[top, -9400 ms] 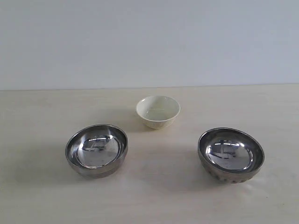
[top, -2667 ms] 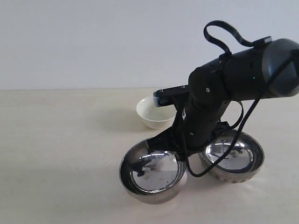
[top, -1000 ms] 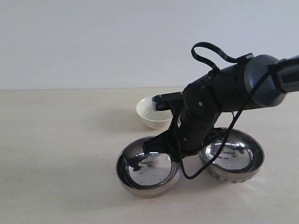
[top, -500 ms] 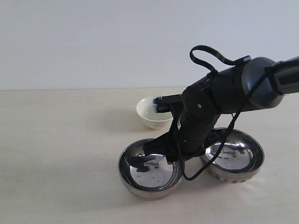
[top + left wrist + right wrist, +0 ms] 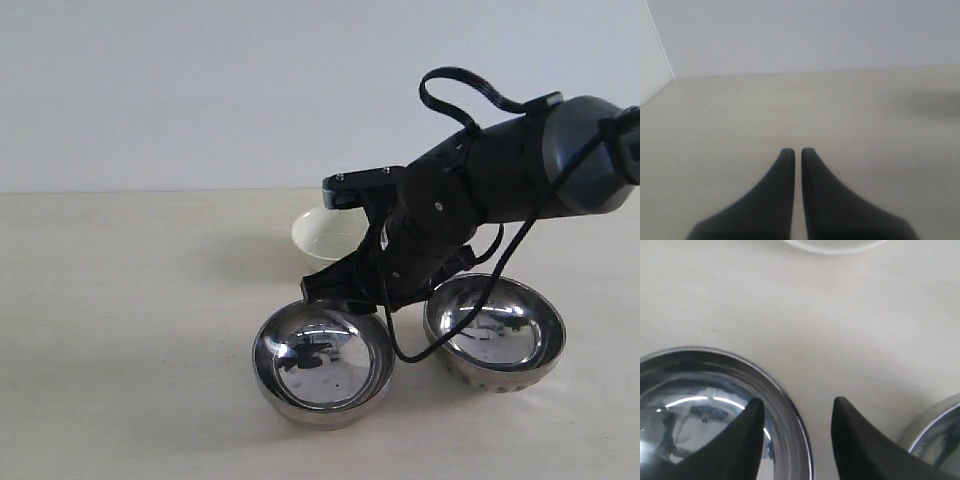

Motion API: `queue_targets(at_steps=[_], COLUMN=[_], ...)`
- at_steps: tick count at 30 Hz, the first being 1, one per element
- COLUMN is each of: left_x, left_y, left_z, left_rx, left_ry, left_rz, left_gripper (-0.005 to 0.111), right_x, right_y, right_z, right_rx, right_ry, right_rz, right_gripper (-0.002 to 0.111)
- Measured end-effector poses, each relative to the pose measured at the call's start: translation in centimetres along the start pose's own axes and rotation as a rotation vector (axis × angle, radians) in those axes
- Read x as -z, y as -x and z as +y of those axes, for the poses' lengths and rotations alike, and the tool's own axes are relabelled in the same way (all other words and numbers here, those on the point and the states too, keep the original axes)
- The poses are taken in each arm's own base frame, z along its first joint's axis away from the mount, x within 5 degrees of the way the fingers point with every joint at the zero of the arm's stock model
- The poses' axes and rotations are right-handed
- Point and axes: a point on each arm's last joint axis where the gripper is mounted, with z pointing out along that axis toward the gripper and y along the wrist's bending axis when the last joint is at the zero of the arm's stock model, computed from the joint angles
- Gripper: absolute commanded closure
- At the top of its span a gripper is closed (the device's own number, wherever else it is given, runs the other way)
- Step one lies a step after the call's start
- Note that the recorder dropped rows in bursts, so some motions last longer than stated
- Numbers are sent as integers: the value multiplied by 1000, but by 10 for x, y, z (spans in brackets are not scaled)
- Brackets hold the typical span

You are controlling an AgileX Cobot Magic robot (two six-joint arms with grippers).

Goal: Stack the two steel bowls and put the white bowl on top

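Observation:
Two steel bowls stand side by side, both upright on the table: a smooth one (image 5: 322,365) at front centre and a ribbed one (image 5: 493,333) to its right. My right gripper (image 5: 318,289) hovers open just above the smooth bowl's far right rim. In the right wrist view its jaws (image 5: 797,407) straddle that rim (image 5: 790,410) without touching it, and the ribbed bowl's edge (image 5: 940,440) shows at the side. The white bowl (image 5: 322,233) sits behind, partly hidden by the arm; only its rim (image 5: 832,245) shows from the wrist. My left gripper (image 5: 796,150) is shut and empty over bare table.
The light wooden table (image 5: 120,320) stretches bare to the left of the bowls. A plain pale wall (image 5: 200,90) rises behind it. The right arm's black body and cable loop (image 5: 470,190) hang over the gap between the steel bowls.
My right gripper has opened, let go of the smooth steel bowl's rim and risen slightly. The bowl, at the left before, now rests at front centre on the table.

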Motion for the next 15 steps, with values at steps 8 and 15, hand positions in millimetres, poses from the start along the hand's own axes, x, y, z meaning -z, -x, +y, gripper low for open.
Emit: queue_targets(at_steps=[8,15], left_x=[0,0], left_y=[0,0], left_z=[0,0], left_rx=[0,0], left_ry=[0,0], left_rz=[0,0], left_gripper=[103,103], right_x=[44,74], right_y=[16,16], right_z=[-6,-41], right_rx=[1,-43], right_ry=[-39,-262], right_rz=[-116,-30], right_gripper=[70,70])
